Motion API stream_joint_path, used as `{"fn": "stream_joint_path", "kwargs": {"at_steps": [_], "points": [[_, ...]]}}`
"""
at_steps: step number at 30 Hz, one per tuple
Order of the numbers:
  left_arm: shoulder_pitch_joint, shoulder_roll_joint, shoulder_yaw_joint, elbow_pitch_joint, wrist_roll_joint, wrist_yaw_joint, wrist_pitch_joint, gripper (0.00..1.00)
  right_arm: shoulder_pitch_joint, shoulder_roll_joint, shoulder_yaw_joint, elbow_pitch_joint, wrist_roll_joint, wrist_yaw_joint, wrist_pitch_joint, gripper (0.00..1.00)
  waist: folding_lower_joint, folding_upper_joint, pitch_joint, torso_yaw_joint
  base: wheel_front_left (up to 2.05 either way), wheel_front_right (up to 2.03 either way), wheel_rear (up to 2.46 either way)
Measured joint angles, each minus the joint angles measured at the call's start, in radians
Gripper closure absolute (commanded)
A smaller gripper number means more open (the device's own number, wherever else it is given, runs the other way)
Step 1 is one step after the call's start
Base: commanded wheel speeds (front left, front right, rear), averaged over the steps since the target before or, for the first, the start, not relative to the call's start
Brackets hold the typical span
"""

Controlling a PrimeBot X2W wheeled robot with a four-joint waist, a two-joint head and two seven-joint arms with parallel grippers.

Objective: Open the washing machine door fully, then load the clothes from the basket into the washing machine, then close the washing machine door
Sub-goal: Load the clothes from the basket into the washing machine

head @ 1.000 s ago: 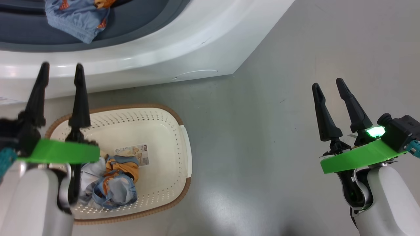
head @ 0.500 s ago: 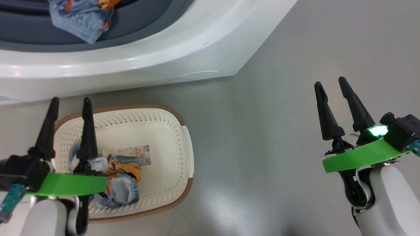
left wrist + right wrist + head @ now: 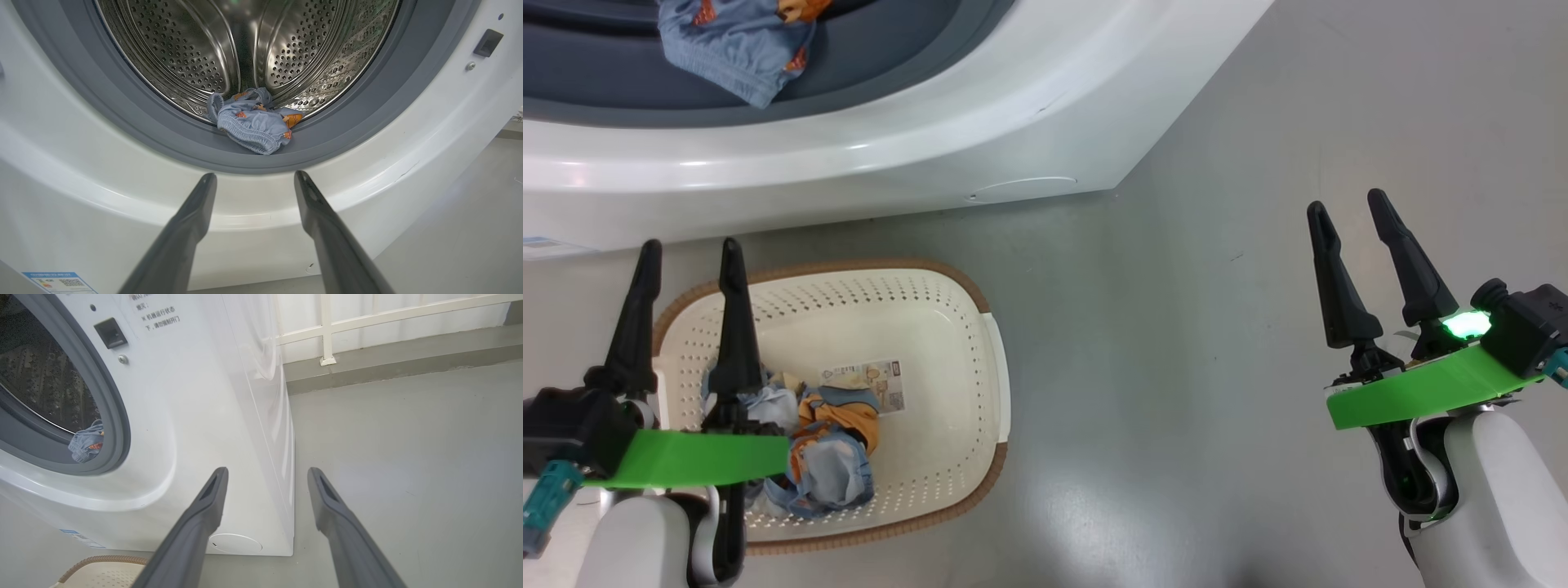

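Note:
The washing machine [image 3: 980, 106] spans the top of the head view, its opening uncovered; the door is out of view. One light blue bear-print garment [image 3: 253, 124] lies on the grey gasket [image 3: 122, 110] at the lip of the steel drum [image 3: 245, 41]. More clothes [image 3: 829, 457] sit bundled in the cream basket [image 3: 980, 310] on the floor below. My left gripper [image 3: 689, 245] hangs open and empty over the basket's left end, fingers pointing at the machine. My right gripper [image 3: 1346, 202] is open and empty over bare floor, far right of the basket.
A paper label [image 3: 874, 384] lies on the basket's floor. The machine's round flap [image 3: 235, 543] and blue sticker [image 3: 59, 281] sit low on its front. A white railing [image 3: 327, 330] on a raised kerb stands behind. Grey floor stretches to the machine's right.
My left gripper, open throughout, has drawn back a little from the machine, over the basket's left end. The head camera has shifted slightly. The right gripper has stayed put.

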Motion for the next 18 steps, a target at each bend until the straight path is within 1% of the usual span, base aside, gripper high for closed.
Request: {"fn": "stream_joint_path", "kwargs": {"at_steps": [5,8,10,14,16,18], "points": [[0.0,-0.003,0.005,0.004,0.009,-0.002,0.0,0.0,0.0,0.0,0.0,0.0,0.0,0.0,0.0,0.0,0.0,0.0,-0.005,-0.001,0.0,0.0,0.0],[-0.005,-0.004,-0.001,0.012,0.01,-0.017,0.0,0.0,0.0,0.0,0.001,0.0,0.0,0.0,0.0,0.0,0.0,0.0,-0.008,-0.001,0.0,0.0,0.0],[-0.017,-0.003,-0.008,0.021,0.012,-0.018,0.004,0.0,0.0,0.0,0.002,0.0,0.0,0.0,0.0,0.0,0.0,0.0,-0.011,0.0,0.0,0.0,0.0],[-0.096,0.001,-0.029,0.055,0.015,-0.033,0.066,0.0,0.0,0.0,0.005,0.002,0.0,0.0,0.0,0.0,0.0,0.0,-0.018,0.002,0.0,0.0,0.0],[-0.152,0.002,-0.042,0.088,0.014,-0.035,0.12,0.0,0.0,0.0,0.008,0.005,0.0,0.0,0.0,0.0,0.0,0.0,-0.021,0.002,0.0,0.0,0.0],[-0.207,0.003,-0.045,0.119,0.012,-0.036,0.148,0.0,0.0,0.0,0.011,0.007,0.0,0.0,0.0,0.0,0.0,0.0,-0.023,0.001,0.0,0.0,0.0]]}}
